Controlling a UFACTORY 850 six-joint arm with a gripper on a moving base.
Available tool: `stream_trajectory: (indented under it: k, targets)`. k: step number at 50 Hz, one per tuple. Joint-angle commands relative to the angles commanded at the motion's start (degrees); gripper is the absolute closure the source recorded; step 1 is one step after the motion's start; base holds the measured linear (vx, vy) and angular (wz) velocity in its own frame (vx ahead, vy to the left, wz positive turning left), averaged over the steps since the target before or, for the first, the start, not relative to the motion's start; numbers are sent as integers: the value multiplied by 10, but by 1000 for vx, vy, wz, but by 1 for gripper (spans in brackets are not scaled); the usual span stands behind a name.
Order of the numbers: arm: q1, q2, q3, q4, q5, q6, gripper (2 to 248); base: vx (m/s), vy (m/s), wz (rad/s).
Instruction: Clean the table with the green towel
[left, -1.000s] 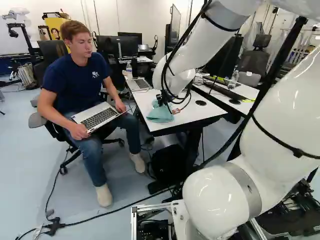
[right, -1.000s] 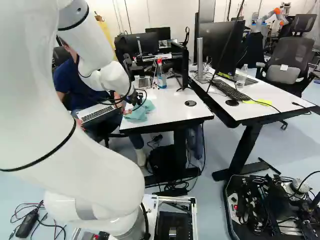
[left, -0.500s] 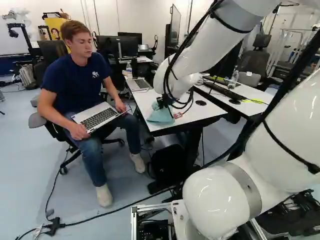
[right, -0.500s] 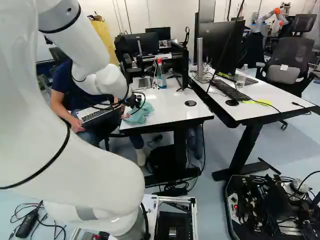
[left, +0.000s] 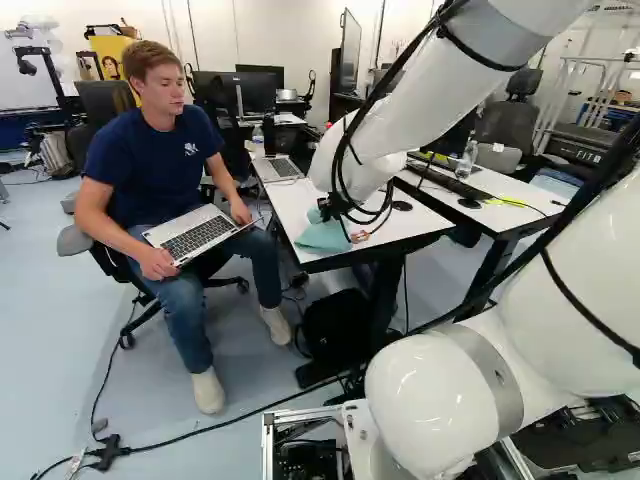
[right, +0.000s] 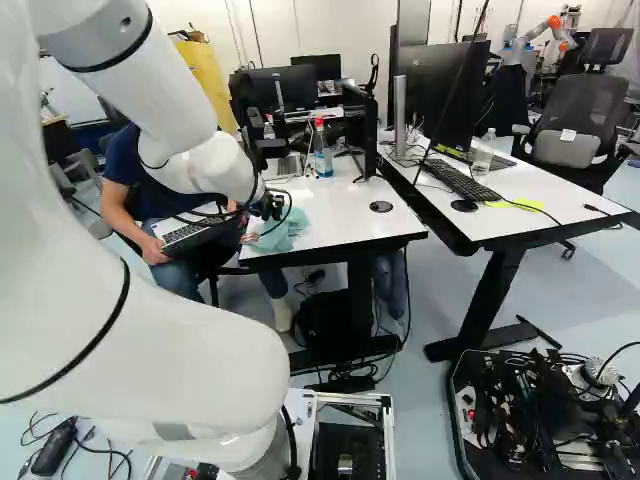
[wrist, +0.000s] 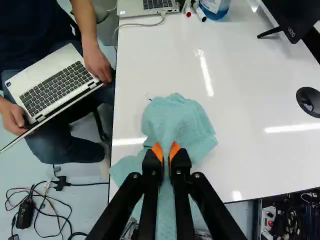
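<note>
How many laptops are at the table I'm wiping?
2. One open laptop sits on the table, past the towel; the second laptop is open on the seated person's lap. Others may be hidden behind the arm.

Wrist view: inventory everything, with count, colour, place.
Towel: one, teal, gripped, on table
Table: one, white, under towel
Laptops: two, silver, table and lap
Bottle: one, blue, on table
Markers: at least two, white, beside bottle
Screen: one, black, on table
Disc: one, black, on table
Mark: one, blue, beside towel
Cables: several, mostly black, floor
White cable: one, at table laptop
Electronics: several, mostly black, beyond table
Person: one, dark-clad, holding laptop
Gripper: one, black and orange, shut on towel
</note>
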Motion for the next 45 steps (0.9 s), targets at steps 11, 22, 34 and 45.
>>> stream_trajectory:
  k: [11,22,34,45]
  targets:
    - [0,0,0,0,0,0,215,0,0,0]
    - [0,0,0,0,0,0,215,0,0,0]
    - [0,0,0,0,0,0,215,0,0,0]
    - [0,0,0,0,0,0,215,0,0,0]
